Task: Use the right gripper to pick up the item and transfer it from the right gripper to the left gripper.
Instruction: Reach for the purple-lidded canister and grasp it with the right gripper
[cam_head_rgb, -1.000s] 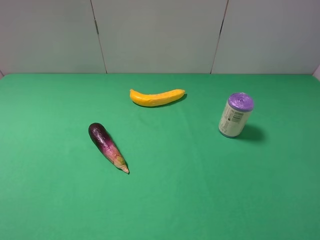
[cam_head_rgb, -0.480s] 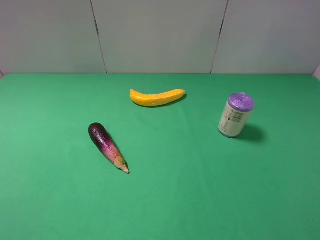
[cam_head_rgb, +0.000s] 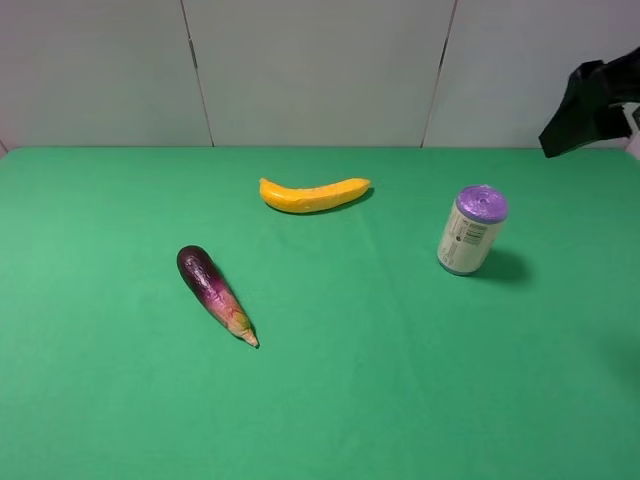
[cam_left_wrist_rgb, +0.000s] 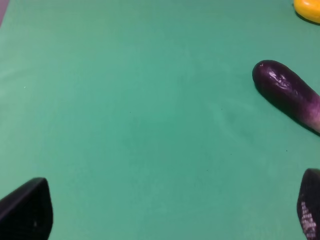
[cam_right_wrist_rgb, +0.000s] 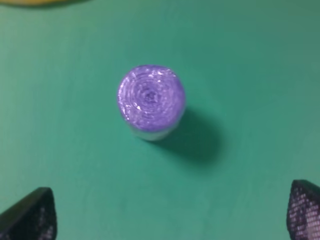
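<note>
Leftmost, the left gripper (cam_left_wrist_rgb: 167, 212) is seen only in its wrist view. Two black fingertips (cam_left_wrist_rgb: 27, 212) are set wide apart, one rounded and matte, the other w/ a dotted grip texture. Nothing is held between them; only the green cloth (cam_left_wrist_rgb: 125, 100) is seen there. The cloth is smooth and matte, and the whole table is covered by it.

Next, left of centre in the high view, the eggplant (cam_head_rgb: 213, 293) is laid on its side. It is glossy dark purple at the blunt rounded end and fades through pinkish white to a pale pointed tip, turned toward the camera.

Behind it & to the right, the banana (cam_head_rgb: 313, 194) is laid flat: yellow, gently curved, waxy-looking, ends bent toward the back wall.

Further right, the item (cam_head_rgb: 472, 230), a short cyl. can, is stood upright on the cloth, well apart from both veg/fruit and touched by nothing. Its purple top is shiny w/ concentric ridges, and a whitish printed label is wrapped round the side.

The right gripper (cam_right_wrist_rgb: 165, 212) is held above the can. Its black fingertips (cam_right_wrist_rgb: 305, 212), one fine-meshed, are spread wide, w/ the can seen end-on and ungripped.

At far right, a black angular part of the right arm (cam_head_rgb: 592, 105) is seen against the grey panelled wall (cam_head_rgb: 310, 70).
</note>
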